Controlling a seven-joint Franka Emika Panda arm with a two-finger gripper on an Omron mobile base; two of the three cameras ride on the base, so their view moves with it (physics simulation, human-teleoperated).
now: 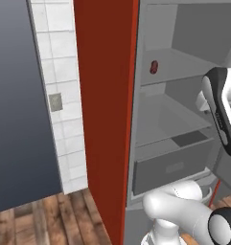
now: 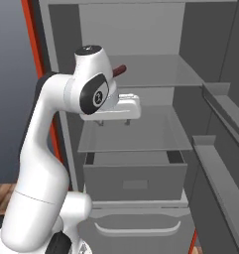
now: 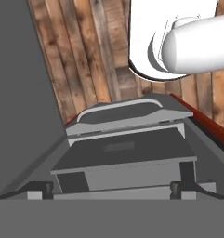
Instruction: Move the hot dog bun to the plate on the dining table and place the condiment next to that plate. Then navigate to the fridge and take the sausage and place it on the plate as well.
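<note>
Sausage [image 1: 154, 67] retrieval is the step in hand: the fridge [image 2: 190, 124] stands open and the small dark red-brown cylinder lies on its upper shelf, near the left wall in the left base view and just behind the arm's wrist in the right base view [image 2: 120, 70]. The gripper [image 2: 114, 121] hangs in front of the middle shelf, below the sausage's level, pointing downward; the hand view looks down on the grey drawer [image 3: 122, 162] and the wooden floor [image 3: 85, 56] past it. Its fingers [image 3: 48, 188] stand spread wide with nothing between them.

To do this well, I would judge that the hand must first rise clear of the upper shelf's front edge, then tip forward so the fingers point into the compartment and not at the drawers. The sausage seems to lie with one end toward the door, so the fingers should close across its short width, straddling the middle, not its rounded ends, which could let it squirt out. Being a cylinder, it will likely roll if nudged by one finger first; centre both sides before closing. Keep the wrist off the shelf above and the left wall during the reach.
</note>
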